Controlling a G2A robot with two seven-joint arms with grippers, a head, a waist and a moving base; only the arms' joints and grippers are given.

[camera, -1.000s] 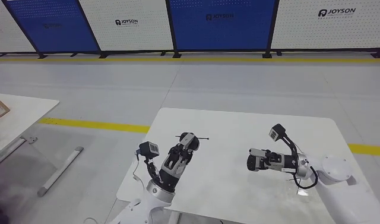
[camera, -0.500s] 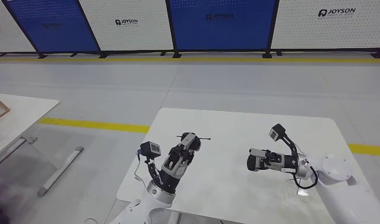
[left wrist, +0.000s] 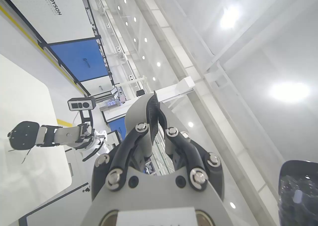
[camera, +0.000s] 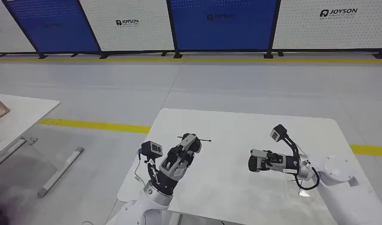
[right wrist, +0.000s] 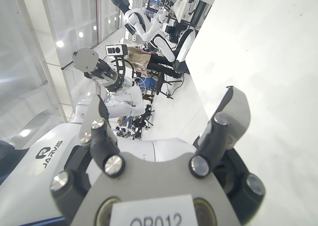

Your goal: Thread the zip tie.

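The left gripper (camera: 190, 139) is raised above the near left part of the white table (camera: 239, 126), pinched shut on the zip tie (camera: 204, 140), a thin black strip that lies roughly level and pokes out on both sides of the pads. In the left wrist view the pads (left wrist: 152, 112) press flat together, and the strip itself is too thin to make out there. The right wrist view shows it as a dark sliver (right wrist: 66, 66) beside that gripper. The right gripper (camera: 252, 163) is held high over the table well apart from the tie, its jaws spread wide with nothing between them (right wrist: 165, 105). No loop is formed, so the threading looks hardly begun. The risk lies in the hold: so slim a strip caught at one spot can swivel or slide in the pads when the other gripper touches it, and the free end then bends away. The tail must also meet a very small head slot — if either arm comes in slightly skewed, it will probably glance off instead of entering.
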